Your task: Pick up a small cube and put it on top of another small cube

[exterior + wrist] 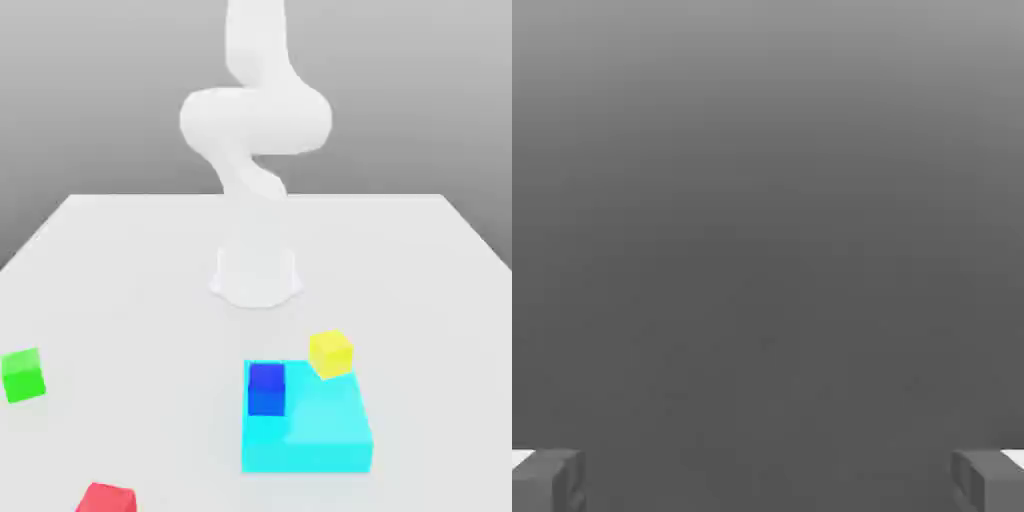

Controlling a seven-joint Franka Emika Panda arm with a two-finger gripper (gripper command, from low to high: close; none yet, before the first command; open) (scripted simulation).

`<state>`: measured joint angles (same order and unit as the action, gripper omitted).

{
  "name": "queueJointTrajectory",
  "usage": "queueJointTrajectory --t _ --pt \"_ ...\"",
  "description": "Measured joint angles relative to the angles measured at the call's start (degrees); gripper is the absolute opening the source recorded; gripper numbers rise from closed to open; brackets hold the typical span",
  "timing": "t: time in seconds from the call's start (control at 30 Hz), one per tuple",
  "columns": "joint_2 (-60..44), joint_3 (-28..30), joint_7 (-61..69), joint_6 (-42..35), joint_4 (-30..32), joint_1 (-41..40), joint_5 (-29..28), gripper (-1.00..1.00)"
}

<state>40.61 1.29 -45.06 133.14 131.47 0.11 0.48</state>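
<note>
Red cube [107, 498], tool [768, 480] agape.

Even, diffuse light fills the exterior view, with no clear source. The white table [120, 280] reads bright and nearly shadowless, and the white arm [255, 120] is so pale that its contours melt into soft grey shading. The cyan block [330, 430] shows a lighter top and darker front face (the only real modelling of form). Edges look soft throughout. The hand view is dim, a smooth grey gradient darkening downward, without glare.
</note>
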Motion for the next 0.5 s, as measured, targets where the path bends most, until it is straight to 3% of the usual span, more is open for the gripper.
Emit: queueJointTrajectory --t 0.5 --pt "-31.5 7.1 6.0 8.2 -1.8 -0.6 4.8 0.00"
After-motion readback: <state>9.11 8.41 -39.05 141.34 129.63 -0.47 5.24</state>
